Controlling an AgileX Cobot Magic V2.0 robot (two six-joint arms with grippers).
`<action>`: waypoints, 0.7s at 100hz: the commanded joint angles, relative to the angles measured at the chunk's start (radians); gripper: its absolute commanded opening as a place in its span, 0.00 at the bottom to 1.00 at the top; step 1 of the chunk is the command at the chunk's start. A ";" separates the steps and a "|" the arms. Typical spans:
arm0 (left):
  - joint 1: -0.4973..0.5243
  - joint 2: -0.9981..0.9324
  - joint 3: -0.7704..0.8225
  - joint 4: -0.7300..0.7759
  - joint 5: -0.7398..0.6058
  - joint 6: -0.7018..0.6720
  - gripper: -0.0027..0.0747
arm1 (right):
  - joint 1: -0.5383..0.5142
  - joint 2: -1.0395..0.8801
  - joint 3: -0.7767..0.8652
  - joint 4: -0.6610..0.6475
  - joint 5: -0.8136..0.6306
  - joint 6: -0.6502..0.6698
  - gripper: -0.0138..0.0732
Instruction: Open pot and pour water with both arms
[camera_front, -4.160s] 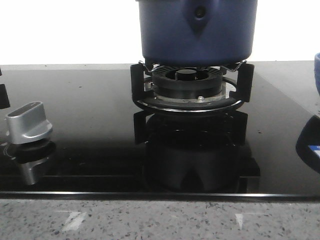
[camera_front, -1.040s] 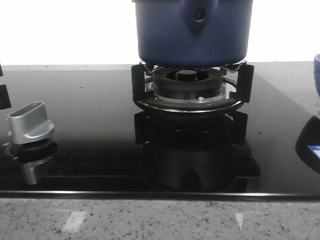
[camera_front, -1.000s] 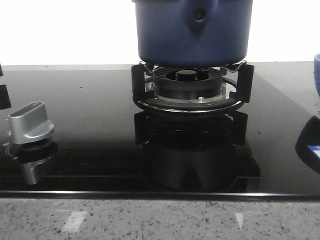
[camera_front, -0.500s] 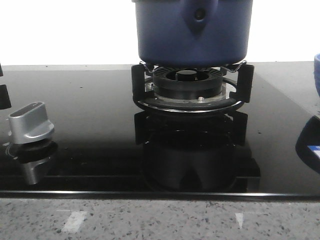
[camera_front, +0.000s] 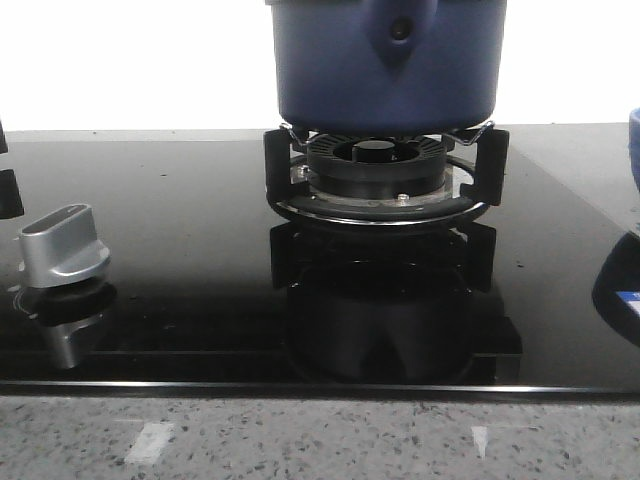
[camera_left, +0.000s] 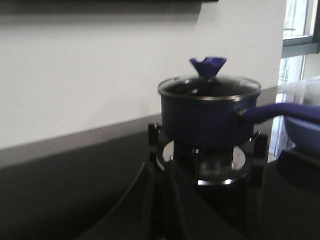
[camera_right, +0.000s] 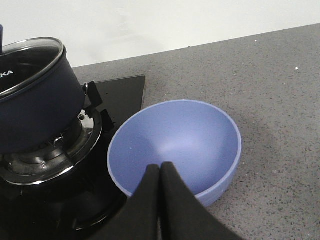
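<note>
The navy pot (camera_front: 388, 62), glass-lidded and long-handled, is seated on the gas burner (camera_front: 378, 178). Both grippers are seen clenched, empty: the left gripper (camera_left: 159, 172) faces the pot, the right gripper (camera_right: 160, 172) over a blue bowl (camera_right: 175, 147).

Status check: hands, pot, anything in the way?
Both hands shut, empty: left hand, right hand. Pot on burner, lid on. Blue bowl beside stove.

The front view cuts off the pot (camera_front: 388, 65) above its handle mount, hiding the lid. My left wrist view blurs its lid knob (camera_left: 207, 65). The bowl (camera_front: 634, 145) barely peeks in.
</note>
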 joint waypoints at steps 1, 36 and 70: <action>0.043 -0.048 0.015 0.278 0.016 -0.351 0.01 | 0.003 0.010 -0.022 -0.008 -0.073 -0.013 0.07; 0.081 -0.287 0.232 0.789 -0.147 -0.963 0.01 | 0.003 0.010 -0.022 -0.008 -0.073 -0.013 0.07; 0.081 -0.277 0.353 0.838 -0.189 -1.027 0.01 | 0.003 0.010 -0.022 -0.008 -0.073 -0.013 0.07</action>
